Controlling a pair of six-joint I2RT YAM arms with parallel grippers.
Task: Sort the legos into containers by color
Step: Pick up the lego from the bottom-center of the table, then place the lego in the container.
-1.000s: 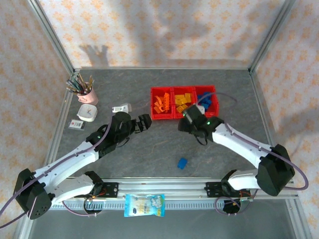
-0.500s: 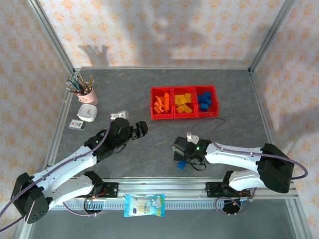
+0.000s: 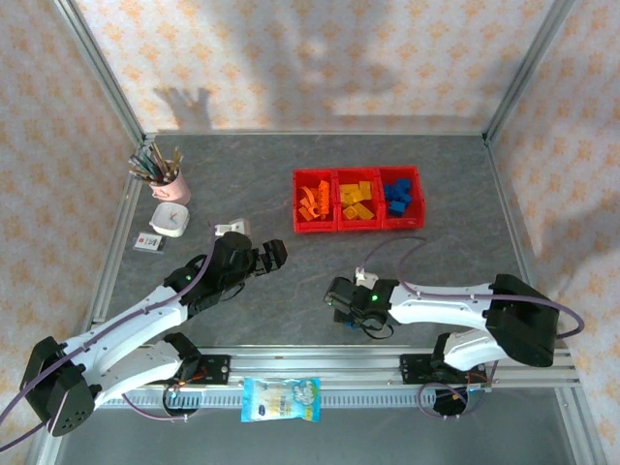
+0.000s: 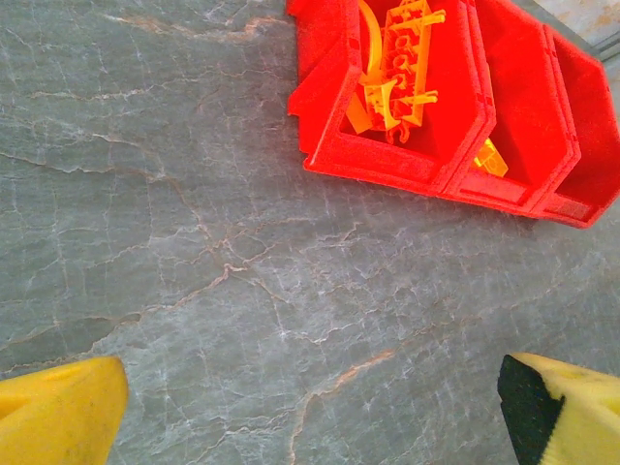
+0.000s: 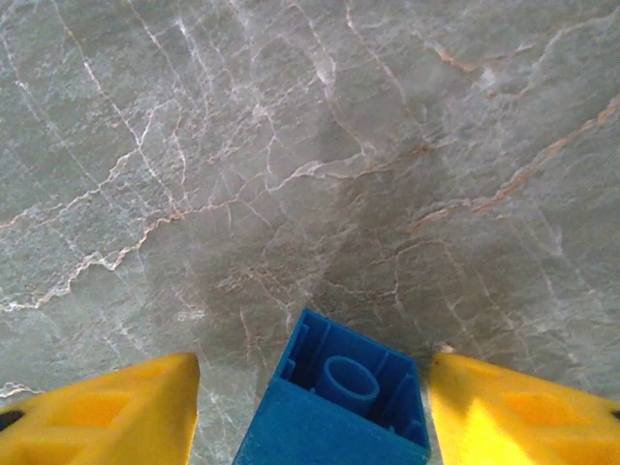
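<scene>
Now the only loose blue brick (image 5: 339, 387), on the table (image 3: 291, 300) near its front edge and well apart from the bins (image 3: 316, 228), sits between the fingers of the right gripper (image 5: 315, 417). That gripper has swung down from over the bins and drawn in, though a gap on one side shows it is not yet clamped. The left gripper (image 3: 272, 254) hangs wide apart and empty, so probably only the grasp and the carry to the blue bin (image 3: 402, 223) remain.

One lego (image 5: 334, 407) lies between the right fingers (image 5: 107, 407), seemingly on the table (image 5: 291, 145), containers (image 3: 358, 199) well behind.
</scene>
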